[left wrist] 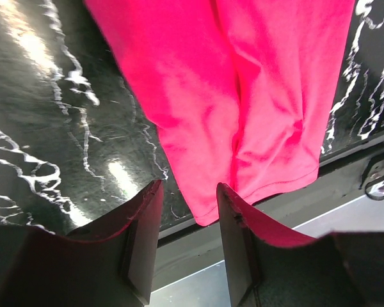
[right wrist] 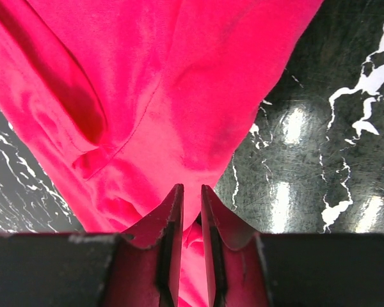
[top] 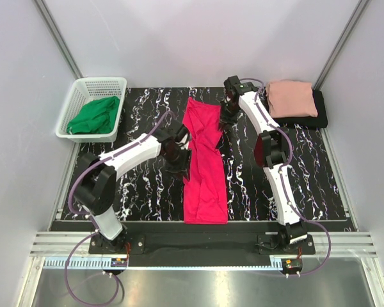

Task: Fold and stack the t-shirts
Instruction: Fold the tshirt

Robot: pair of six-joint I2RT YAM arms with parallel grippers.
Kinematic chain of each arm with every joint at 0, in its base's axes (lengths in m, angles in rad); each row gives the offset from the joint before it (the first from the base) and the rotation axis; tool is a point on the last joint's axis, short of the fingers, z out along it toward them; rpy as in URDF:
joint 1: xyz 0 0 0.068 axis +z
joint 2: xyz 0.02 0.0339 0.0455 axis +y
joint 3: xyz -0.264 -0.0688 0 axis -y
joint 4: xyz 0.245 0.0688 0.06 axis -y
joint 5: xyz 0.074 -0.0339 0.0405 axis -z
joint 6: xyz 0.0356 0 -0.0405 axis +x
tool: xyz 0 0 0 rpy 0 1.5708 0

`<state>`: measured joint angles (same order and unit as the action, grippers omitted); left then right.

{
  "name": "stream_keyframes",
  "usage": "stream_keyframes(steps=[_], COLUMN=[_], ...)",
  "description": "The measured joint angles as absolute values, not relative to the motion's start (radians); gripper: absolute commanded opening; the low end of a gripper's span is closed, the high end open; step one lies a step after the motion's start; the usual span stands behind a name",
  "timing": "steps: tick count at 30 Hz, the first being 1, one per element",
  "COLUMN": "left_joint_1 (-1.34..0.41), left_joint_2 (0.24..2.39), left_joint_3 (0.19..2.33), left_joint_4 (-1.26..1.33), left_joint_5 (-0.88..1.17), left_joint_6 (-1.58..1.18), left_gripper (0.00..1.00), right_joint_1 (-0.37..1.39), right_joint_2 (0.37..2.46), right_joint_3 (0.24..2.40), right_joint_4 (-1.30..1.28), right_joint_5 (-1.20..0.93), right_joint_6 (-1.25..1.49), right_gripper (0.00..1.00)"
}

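A bright crimson-pink t-shirt [top: 203,166] lies folded into a long narrow strip down the middle of the black marbled table [top: 307,173]. My right gripper [top: 225,121] is at the strip's far right edge. In the right wrist view its fingers [right wrist: 191,188] stand nearly together with a fold of the crimson cloth [right wrist: 179,96] between them. My left gripper [top: 178,164] sits at the strip's left edge, about halfway down. Its jaws [left wrist: 189,187] are open and empty, with the shirt's hem [left wrist: 243,96] beyond them. A folded pale salmon-pink t-shirt [top: 292,97] rests on a folded black one [top: 320,116] at the back right.
A white mesh basket [top: 83,86] holding a green cloth [top: 96,115] stands at the back left. White walls enclose the table on three sides. The table's near edge and a metal rail run just past the shirt's hem.
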<state>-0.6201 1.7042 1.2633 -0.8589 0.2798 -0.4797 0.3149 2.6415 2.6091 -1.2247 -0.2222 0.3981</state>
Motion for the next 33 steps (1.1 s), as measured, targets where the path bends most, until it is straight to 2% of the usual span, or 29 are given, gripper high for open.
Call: stream_keyframes(steps=[11, 29, 31, 33], left_joint_1=[-0.725, -0.757, -0.762, -0.766], left_joint_2=[1.716, 1.784, 1.798, 1.809], left_joint_3=[1.256, 1.152, 1.145, 1.143], left_joint_4=[-0.855, -0.753, -0.738, -0.727], left_joint_5=[0.28, 0.312, 0.319, 0.325], left_joint_6=[-0.505, -0.534, -0.537, -0.539], left_gripper=[0.41, 0.37, 0.31, 0.28], right_joint_1=[0.315, 0.304, 0.302, 0.299], right_joint_2=[2.654, 2.735, 2.737, 2.741], right_joint_3=[2.63, 2.652, 2.652, 2.655], right_joint_4=[-1.216, -1.171, -1.17, -1.169], right_joint_5=[-0.23, -0.282, -0.294, -0.303], right_joint_6=[0.396, 0.401, 0.402, 0.403], right_gripper=[0.24, 0.25, 0.2, 0.08])
